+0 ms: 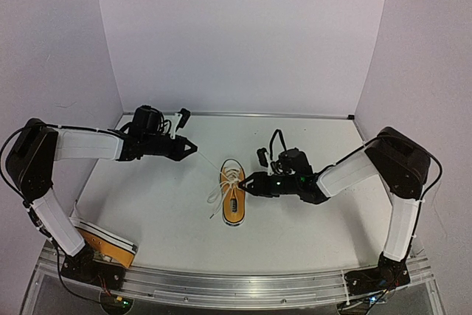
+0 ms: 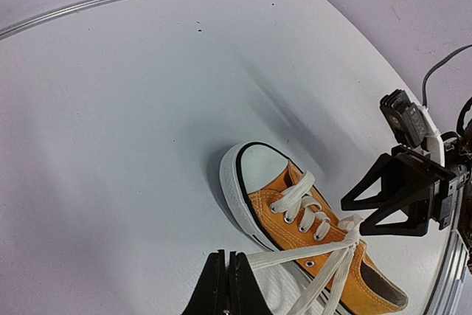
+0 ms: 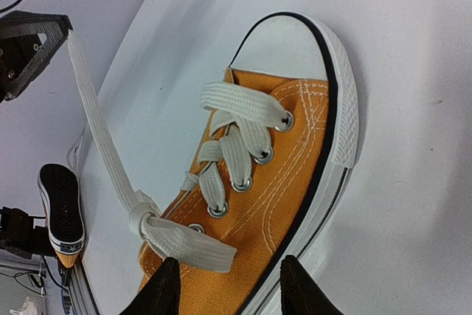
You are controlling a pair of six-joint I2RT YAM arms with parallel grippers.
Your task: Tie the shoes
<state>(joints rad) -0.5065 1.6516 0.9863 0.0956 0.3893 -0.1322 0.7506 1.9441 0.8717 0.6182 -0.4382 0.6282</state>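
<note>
One orange-yellow shoe point(image 1: 233, 198) lies mid-table with its toe pointing away from the arm bases, and it fills the right wrist view point(image 3: 280, 182). Its white lace point(image 1: 209, 167) runs taut up-left into my left gripper point(image 1: 193, 147), which is shut on it. The left wrist view shows the pinched lace point(image 2: 295, 256) leaving the closed gripper point(image 2: 226, 285). A small knot point(image 3: 140, 215) sits by the top eyelets. My right gripper point(image 1: 245, 182) point(image 3: 232, 289) stands open over the shoe's side, with a short lace end point(image 3: 188, 245) lying by one finger point(image 3: 164, 289). The other shoe point(image 1: 103, 245) lies near the left arm base.
White walls close in the table point(image 1: 310, 145) at the back and both sides. A metal rail point(image 1: 243, 282) runs along the near edge. The second shoe point(image 3: 60, 215) also shows sole-up at the left of the right wrist view.
</note>
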